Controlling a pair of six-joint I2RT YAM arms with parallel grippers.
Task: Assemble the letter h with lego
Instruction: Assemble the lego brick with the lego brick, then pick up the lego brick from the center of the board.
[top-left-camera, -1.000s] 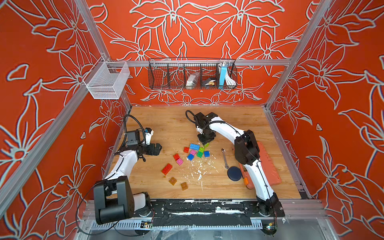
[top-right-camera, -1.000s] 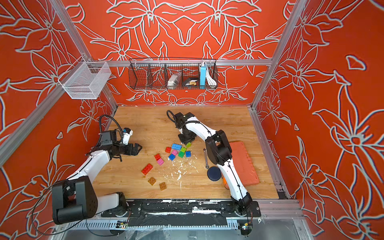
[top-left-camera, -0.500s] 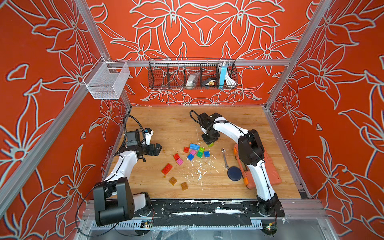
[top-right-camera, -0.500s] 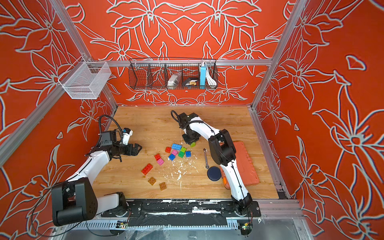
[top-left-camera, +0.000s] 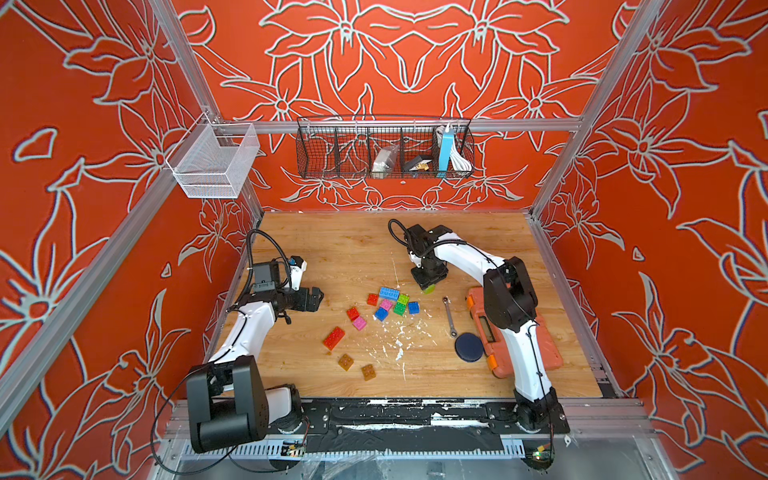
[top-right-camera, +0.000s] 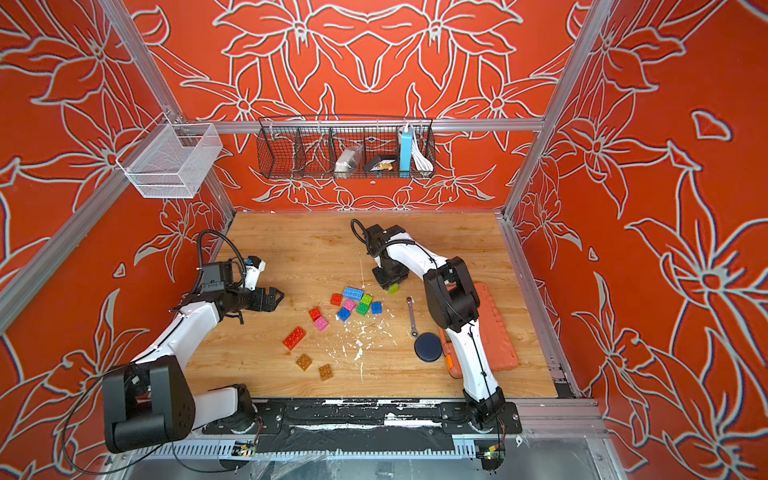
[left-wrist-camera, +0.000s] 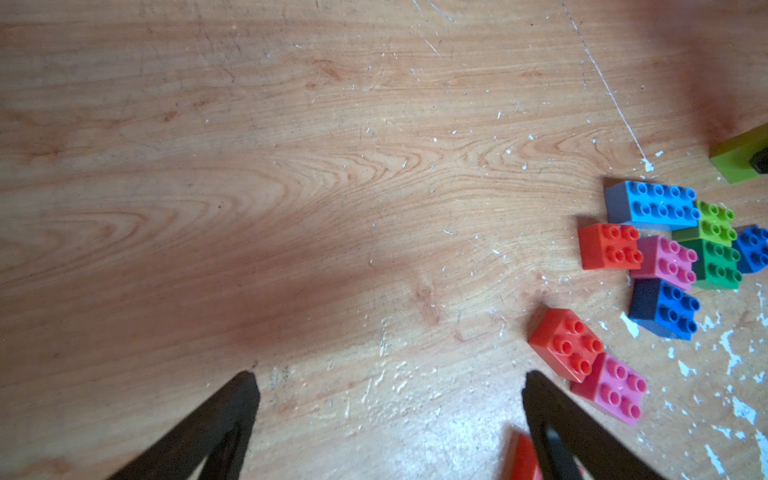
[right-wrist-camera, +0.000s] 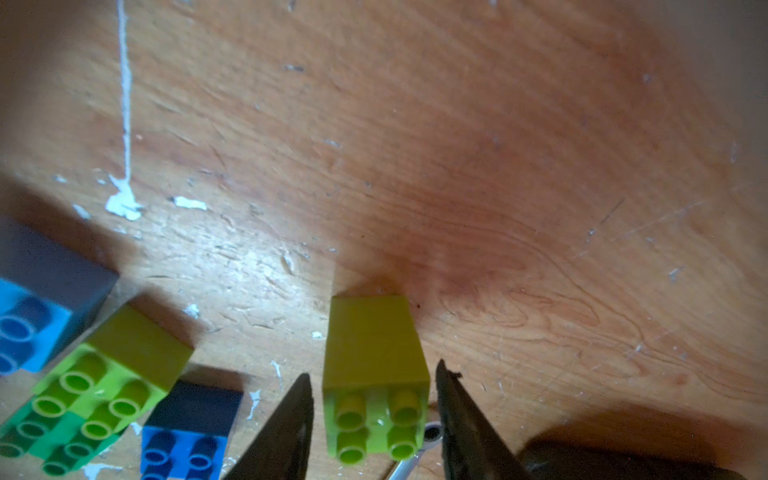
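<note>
The right fingers (right-wrist-camera: 282, 436) stand slightly apart around a lime brick (right-wrist-camera: 374, 345) on the table (right-wrist-camera: 540, 166), not touching it; the left fingers (left-wrist-camera: 208, 415) spread wide above the table

We note a lime square studded plastic brick (right-wrist-camera: 376, 365) standing studs-up near the cluster of multicoloured bricks (top-left-camera: 392, 302). A long red brick (top-left-camera: 333, 338) and two amber-brown bricks (top-left-camera: 345, 362) lie apart.

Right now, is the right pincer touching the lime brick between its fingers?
Apart. The right wrist view shows a sliver of table between the lime brick and both fingers of the right pincer.
</note>
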